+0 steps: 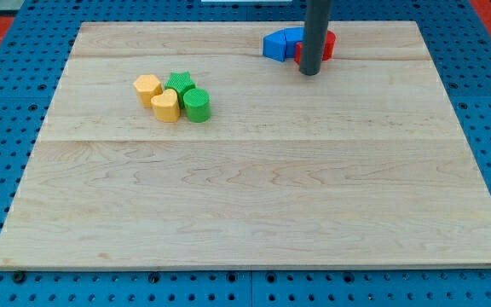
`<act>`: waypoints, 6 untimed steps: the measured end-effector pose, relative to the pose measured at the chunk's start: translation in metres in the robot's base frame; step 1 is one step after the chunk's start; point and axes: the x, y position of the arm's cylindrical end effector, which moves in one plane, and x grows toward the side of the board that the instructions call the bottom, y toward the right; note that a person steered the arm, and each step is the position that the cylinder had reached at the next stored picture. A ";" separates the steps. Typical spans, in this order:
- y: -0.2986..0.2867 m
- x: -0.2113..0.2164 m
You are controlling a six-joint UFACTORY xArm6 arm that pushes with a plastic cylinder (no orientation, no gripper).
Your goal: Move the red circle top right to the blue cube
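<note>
The near half of the pale wooden board (254, 213) lies bare. Farther back, toward the view's left, four small blocks huddle together: a yellow hexagonal block (147, 87), a yellow heart-shaped block (166, 106), a green star-shaped block (179, 83) and a green round block (197, 106), all touching or nearly so, well apart from the work.

At the far edge, right of centre, the straight dark rod comes down from the view's top and my tip (310, 72) rests on the board just in front of the red round block (325, 44), hiding most of it. There are no jaws here to open or close; the rod holds nothing and can only shove. The red block sits right against a blue block (274, 45), with what looks like a second blue piece (293, 36) to the left of it; which is the cube I cannot tell.

The red block seems nearly placed. To finish well, I would nudge it away and rightward in short strokes, pressing from its near-left side, keeping the rod off the blue blocks so they do not slide, and minding the board's far edge.
</note>
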 end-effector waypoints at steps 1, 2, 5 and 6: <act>0.017 0.002; 0.039 0.010; 0.048 -0.053; 0.007 -0.058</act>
